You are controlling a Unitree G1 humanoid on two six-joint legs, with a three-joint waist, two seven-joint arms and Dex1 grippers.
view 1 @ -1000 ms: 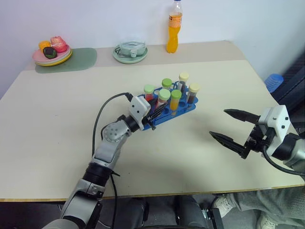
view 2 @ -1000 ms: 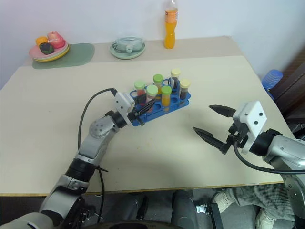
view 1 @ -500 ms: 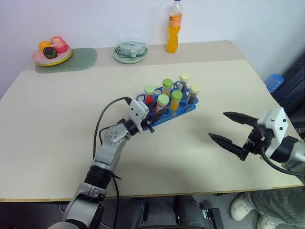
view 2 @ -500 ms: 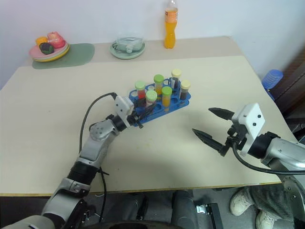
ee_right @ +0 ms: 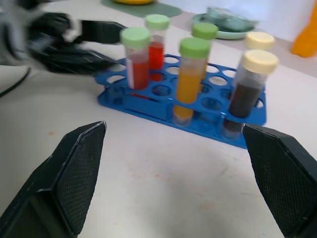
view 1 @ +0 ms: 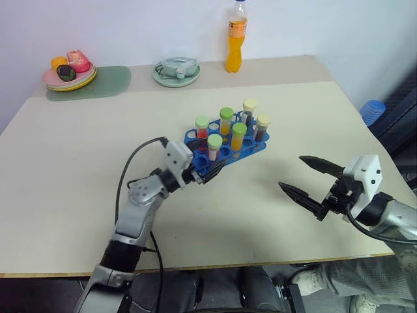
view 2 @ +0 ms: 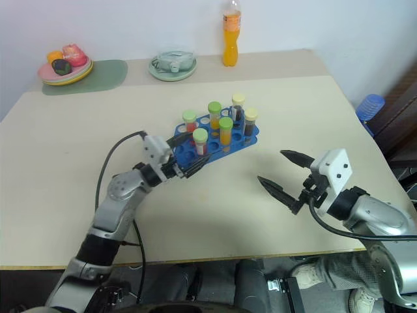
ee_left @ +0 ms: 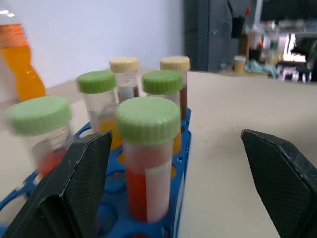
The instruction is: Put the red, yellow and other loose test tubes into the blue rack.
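Note:
The blue rack [view 1: 254, 149] stands mid-table and holds several upright test tubes. Two green-capped red ones [view 1: 214, 146] stand at its near left, two green-capped yellow ones [view 1: 238, 137] in the middle, and two cream-capped dark ones [view 1: 262, 128] at the right. My left gripper [view 1: 212, 171] is open just off the rack's near-left corner, its fingers [ee_left: 74, 188] on either side of the nearest red tube [ee_left: 147, 163] without touching it. To the right, well away from the rack [ee_right: 148, 106], my right gripper [view 1: 291, 172] hovers open and empty above the table.
Along the far table edge are an orange drink bottle [view 1: 237, 36], a pale green dish [view 1: 176, 70] and a plate of food [view 1: 68, 70] on a green mat [view 1: 107, 79]. A blue object [view 1: 373, 111] sits beyond the table's right edge.
My left gripper has opened, let go of the red tube now standing in the rack's near corner, and drawn back leftward. The right gripper has sunk a little.

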